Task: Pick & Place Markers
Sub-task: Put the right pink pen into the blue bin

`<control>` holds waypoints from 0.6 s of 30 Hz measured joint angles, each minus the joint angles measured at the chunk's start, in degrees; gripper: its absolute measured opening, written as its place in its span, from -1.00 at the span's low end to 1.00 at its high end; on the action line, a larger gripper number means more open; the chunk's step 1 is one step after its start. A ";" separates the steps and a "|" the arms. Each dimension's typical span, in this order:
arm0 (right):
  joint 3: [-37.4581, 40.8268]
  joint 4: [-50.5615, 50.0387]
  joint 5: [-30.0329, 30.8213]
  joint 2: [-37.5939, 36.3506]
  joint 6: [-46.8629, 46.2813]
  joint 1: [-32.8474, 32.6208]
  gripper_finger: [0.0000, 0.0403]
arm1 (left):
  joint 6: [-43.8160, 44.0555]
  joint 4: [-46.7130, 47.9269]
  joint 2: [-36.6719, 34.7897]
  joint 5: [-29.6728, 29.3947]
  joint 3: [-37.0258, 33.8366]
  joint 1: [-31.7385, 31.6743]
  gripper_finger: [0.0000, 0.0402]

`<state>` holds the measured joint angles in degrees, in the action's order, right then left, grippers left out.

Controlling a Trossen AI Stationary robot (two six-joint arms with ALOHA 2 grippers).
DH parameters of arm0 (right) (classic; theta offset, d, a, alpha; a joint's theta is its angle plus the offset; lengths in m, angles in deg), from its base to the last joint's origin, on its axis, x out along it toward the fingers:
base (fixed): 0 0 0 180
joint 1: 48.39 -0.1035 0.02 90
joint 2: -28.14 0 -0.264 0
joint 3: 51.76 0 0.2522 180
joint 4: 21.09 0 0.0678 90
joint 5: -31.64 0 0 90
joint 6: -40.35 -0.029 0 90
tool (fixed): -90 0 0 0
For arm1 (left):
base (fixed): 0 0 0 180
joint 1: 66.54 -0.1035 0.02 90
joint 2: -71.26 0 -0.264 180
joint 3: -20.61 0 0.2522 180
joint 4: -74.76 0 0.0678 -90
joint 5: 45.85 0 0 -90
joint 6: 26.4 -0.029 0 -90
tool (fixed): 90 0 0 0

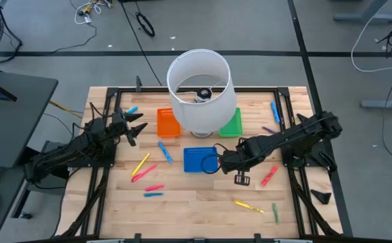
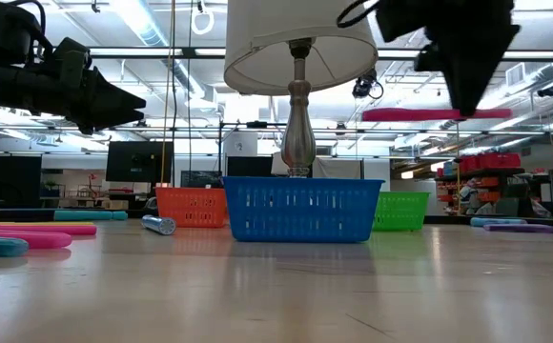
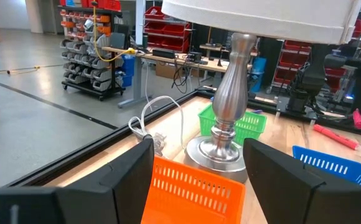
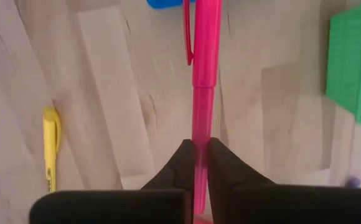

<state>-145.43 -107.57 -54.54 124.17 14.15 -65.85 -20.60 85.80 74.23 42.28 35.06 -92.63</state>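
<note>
We saw the right end effector closed on a pink marker, its two fingers pinching the barrel near one end, so that most of the marker stuck out free in front of them. In our judgement this end grip was chosen so that the free end could be lowered into a tray first. In the low view the pink marker lay level in the air, well above the worktop, with its long axis horizontal. From above, the right end effector hung just at 3 o'clock of the blue tray, so we think the marker pointed toward that tray. The other markers lay scattered on the worktop, for example a yellow marker. The left end effector waited open, at about 9 o'clock of the orange tray, holding nothing.
</note>
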 joint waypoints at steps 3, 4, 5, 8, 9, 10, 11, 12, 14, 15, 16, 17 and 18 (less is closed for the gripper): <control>-2.76 -0.34 0.03 2.42 1.77 0.80 -0.93 | 0.00 0.00 0.01 -0.02 0.00 0.02 0.26; -3.72 -0.34 0.19 3.13 2.22 1.06 -0.93 | 0.00 -0.01 0.00 0.00 -0.01 0.00 0.26; -4.81 -0.36 0.38 3.93 2.77 1.35 -0.93 | 0.02 -0.02 0.01 0.00 -0.02 0.02 0.26; -7.99 -0.93 1.35 6.46 4.20 2.14 -0.93 | 0.00 -0.02 0.00 0.00 -0.01 0.01 0.26; -8.97 -0.87 1.64 7.21 4.55 2.41 -0.93 | 0.02 -0.02 0.01 -0.02 -0.02 0.01 0.26; -10.12 -0.98 1.79 8.02 4.88 2.70 -0.93 | 0.00 -0.02 -0.01 0.00 -0.02 0.00 0.26; -11.26 -1.04 1.77 8.82 5.40 3.00 -0.93 | 0.00 -0.01 0.01 0.00 -0.02 0.02 0.26; -12.34 -1.14 1.79 9.66 5.77 3.24 -0.93 | 0.00 -0.02 0.01 0.00 0.00 0.02 0.26; -14.28 -1.50 1.79 11.36 6.23 3.82 -0.93 | 0.00 -0.02 0.01 -0.02 0.00 0.00 0.26; -15.40 -1.61 1.79 12.24 6.48 4.08 -0.93 | 0.00 -0.02 0.01 0.00 -0.02 0.00 0.26; -16.45 -1.63 1.80 13.00 6.90 4.36 -0.93 | 0.00 -0.02 0.01 -0.01 0.00 0.00 0.26; -17.42 -1.75 1.79 13.80 7.39 4.61 -0.93 | 0.00 -0.02 0.00 -0.01 -0.01 0.01 0.26; -18.43 -2.10 1.81 14.68 7.90 4.87 -0.93 | 0.01 -0.02 0.01 0.00 -0.01 0.01 0.26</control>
<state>-163.86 -109.67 -52.74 138.86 22.05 -60.98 -20.59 85.79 74.23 42.28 35.05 -92.62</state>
